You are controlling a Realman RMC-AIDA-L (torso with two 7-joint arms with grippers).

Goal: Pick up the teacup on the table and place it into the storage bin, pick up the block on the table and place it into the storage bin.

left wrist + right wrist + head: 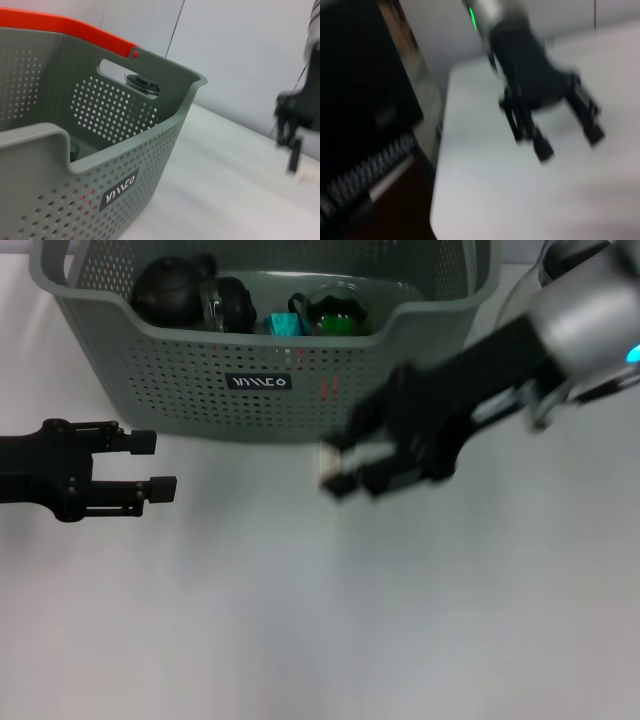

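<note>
Gripping pale squarish block point(331, 466): right hand point(345, 466).

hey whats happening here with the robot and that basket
The right gripper is in front of the storage bin, well above the white table, its fingers around a small pale thing, probably the block; it is too blurred to be sure. The left gripper is open and empty, off to the left beside the bin. The bin already holds several things, among them a dark round teapot and something green.
</note>
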